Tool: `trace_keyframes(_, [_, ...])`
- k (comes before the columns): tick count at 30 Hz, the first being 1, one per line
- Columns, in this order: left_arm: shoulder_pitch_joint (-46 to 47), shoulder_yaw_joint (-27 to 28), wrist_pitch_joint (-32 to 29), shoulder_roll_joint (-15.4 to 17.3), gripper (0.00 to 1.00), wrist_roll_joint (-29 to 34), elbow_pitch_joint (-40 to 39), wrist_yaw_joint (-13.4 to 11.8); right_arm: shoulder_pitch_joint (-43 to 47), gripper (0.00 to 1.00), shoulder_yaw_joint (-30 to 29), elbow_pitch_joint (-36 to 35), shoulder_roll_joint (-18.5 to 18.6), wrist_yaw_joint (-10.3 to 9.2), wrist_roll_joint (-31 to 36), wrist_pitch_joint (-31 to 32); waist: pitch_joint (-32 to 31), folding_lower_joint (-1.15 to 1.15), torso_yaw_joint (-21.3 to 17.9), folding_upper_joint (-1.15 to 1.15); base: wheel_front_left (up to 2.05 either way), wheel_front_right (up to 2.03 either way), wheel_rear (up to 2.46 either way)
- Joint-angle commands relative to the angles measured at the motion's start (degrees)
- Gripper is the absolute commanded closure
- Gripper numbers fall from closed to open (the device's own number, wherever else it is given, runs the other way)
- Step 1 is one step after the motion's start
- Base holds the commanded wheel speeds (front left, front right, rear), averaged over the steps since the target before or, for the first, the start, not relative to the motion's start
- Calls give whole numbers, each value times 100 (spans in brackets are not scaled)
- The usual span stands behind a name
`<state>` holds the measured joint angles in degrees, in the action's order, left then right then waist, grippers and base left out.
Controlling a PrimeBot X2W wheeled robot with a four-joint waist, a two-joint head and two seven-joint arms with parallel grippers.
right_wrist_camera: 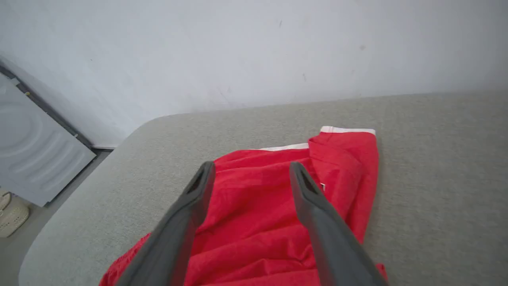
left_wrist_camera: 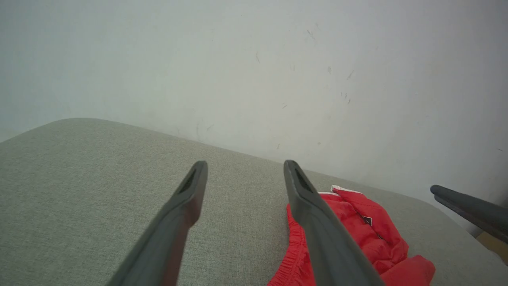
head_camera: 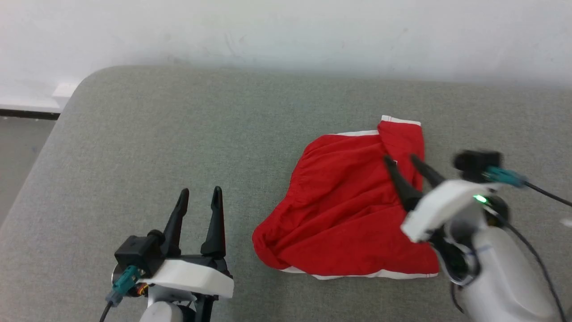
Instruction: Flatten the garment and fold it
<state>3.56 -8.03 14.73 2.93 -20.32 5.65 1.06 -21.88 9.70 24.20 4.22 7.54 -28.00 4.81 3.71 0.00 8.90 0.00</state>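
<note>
The garment (head_camera: pixel 348 205), bright red shorts with white trim, lies rumpled on the grey cushion, right of centre. One leg is folded over at the far right, its white hem (head_camera: pixel 401 120) pointing away from me. My right gripper (head_camera: pixel 401 158) hovers over that folded part, open, with nothing between its fingers; red cloth (right_wrist_camera: pixel 254 210) shows below its fingers in the right wrist view. My left gripper (head_camera: pixel 199 192) stands open over bare cushion, to the left of the garment. In the left wrist view the garment (left_wrist_camera: pixel 357 234) lies past the right finger, with a small dark logo patch (left_wrist_camera: pixel 367 220).
The grey cushion (head_camera: pixel 178 134) ends at a rounded far-left corner, close to a white wall (head_camera: pixel 286 31). A grey panel (right_wrist_camera: pixel 31 159) and floor lie beyond the cushion's left side. The right arm's cable (head_camera: pixel 545 192) trails off to the right.
</note>
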Motion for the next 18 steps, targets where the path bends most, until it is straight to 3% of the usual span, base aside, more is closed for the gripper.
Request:
trace_keyframes(1, [-78, 8, 27, -5, 0, 41, 38, 45, 231, 0, -291, -138, -9, -5, 102, -43, -55, 0, -65, 0, 0, 0, 0])
trace_keyframes(6, [-100, -40, 27, -5, 0, 10, 187, 76, 948, 0, -1454, -669, -101, -5, 490, 71, -76, 0, -178, 0, 0, 0, 0])
trace_keyframes(11, [353, -348, -379, 96, 0, 15, 499, 319, 1318, 0, -1911, -1103, -131, -5, 469, 239, -69, 0, -217, 0, 0, 0, 0])
trace_keyframes(14, [925, -571, -1235, 209, 0, -31, 802, 421, 1404, 0, -1974, -1209, -132, -5, 364, 279, -64, 0, -236, 0, 0, 0, 0])
trace_keyframes(18, [1714, -869, -3170, 293, 0, -156, 1521, 440, 1398, 0, -1931, -1296, -133, -5, 294, 313, -15, 0, -315, 0, 0, 0, 0])
